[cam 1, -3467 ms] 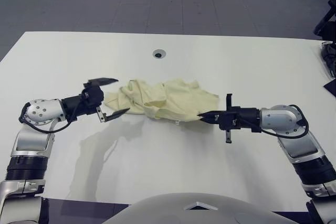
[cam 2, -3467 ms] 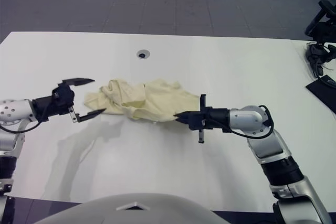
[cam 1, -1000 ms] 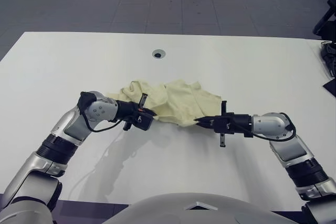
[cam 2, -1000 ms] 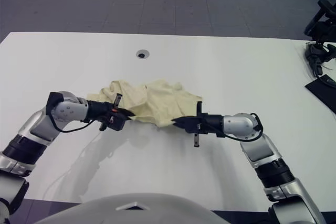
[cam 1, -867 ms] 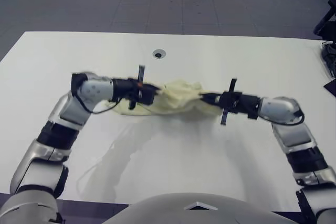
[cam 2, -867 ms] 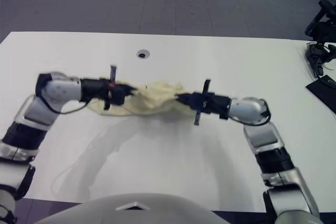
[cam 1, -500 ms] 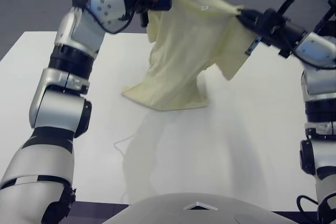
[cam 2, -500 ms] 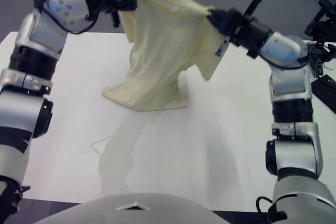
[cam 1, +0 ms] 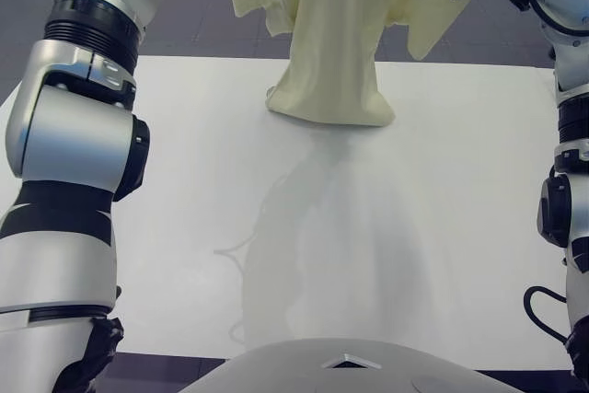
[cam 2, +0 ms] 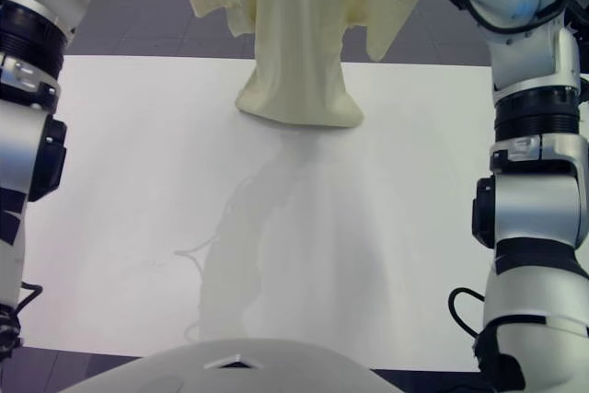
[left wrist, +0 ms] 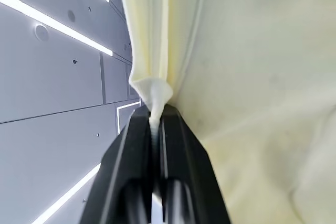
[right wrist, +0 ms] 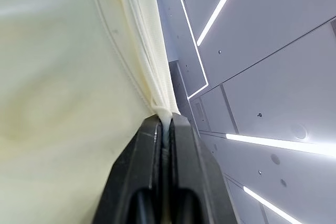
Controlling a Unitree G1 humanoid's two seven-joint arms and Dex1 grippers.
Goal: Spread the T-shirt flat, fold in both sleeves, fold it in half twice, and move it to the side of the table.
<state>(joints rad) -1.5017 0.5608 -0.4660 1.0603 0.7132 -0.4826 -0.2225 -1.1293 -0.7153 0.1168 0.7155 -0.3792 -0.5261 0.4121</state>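
Observation:
The pale yellow T-shirt (cam 1: 336,34) hangs in the air above the far half of the white table (cam 1: 276,227), its hem bunched on the tabletop. Both arms are raised high, one at each upper corner of the shirt. In the left wrist view my left gripper (left wrist: 156,124) is shut on a pinched fold of the T-shirt (left wrist: 252,77). In the right wrist view my right gripper (right wrist: 165,121) is shut on the T-shirt's seam edge (right wrist: 63,77). Both sleeves dangle at the sides.
The shirt's shadow (cam 1: 304,227) falls across the table's middle. Grey floor lies beyond the table's far edge. Ceiling panels with light strips (right wrist: 220,3) fill the background of the wrist views.
Both arms have lifted the T-shirt higher and farther from me. The shirt now hangs straighter, and its lower edge has dragged toward the table's far edge.

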